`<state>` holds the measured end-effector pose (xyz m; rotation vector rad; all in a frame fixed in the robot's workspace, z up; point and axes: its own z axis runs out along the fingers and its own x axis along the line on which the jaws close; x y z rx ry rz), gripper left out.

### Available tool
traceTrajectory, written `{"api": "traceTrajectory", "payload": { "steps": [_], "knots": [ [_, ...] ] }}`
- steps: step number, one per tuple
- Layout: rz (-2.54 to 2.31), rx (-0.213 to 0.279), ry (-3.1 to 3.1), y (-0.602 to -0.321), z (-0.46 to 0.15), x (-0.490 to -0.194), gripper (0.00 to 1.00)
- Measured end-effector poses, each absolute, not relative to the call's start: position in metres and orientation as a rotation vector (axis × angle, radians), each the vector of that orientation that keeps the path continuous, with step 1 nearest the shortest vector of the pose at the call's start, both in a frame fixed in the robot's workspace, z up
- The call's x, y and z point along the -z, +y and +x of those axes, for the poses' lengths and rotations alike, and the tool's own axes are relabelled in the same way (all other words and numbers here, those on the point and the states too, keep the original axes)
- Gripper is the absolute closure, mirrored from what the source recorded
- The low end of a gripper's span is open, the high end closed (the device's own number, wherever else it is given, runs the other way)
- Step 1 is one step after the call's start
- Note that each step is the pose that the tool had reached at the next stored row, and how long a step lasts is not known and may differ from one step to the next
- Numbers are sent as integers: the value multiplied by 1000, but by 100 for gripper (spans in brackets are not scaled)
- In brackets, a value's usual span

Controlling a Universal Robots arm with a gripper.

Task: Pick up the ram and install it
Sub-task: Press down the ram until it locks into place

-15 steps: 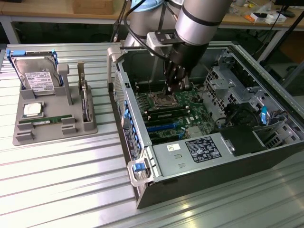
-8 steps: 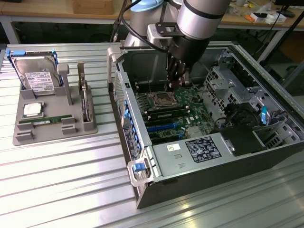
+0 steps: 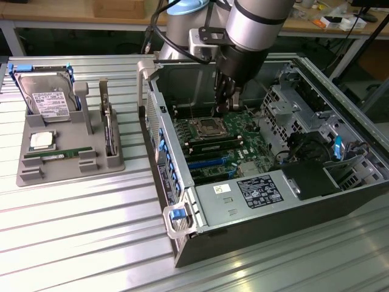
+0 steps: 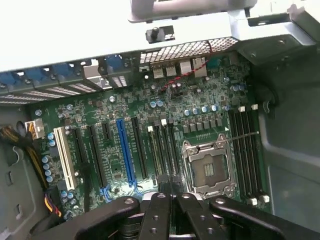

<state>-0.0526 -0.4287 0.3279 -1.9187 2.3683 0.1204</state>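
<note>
- Case (image 3: 267, 201) lies open on the exterior view's right; board (image 3: 222, 146) inside
- Tray (image 3: 67, 155) at left; ram (image 3: 61, 156) lies flat in its near slot, long axis left-right
- Gripper (image 3: 223, 108) over the socket (image 3: 206, 128), jaws shut, holding nothing

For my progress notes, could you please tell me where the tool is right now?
In the exterior view, the tool is down inside the open computer case, just above the motherboard beside the empty processor socket, to that view's right of the grey parts tray.
</note>
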Motion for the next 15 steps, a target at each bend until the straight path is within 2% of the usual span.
{"api": "traceTrajectory", "payload": {
  "steps": [8, 15],
  "knots": [
    [-1716, -108, 2511, -429, -56, -327, 89],
    [-1921, -120, 2365, -429, -56, -324, 89]
  ]
}}
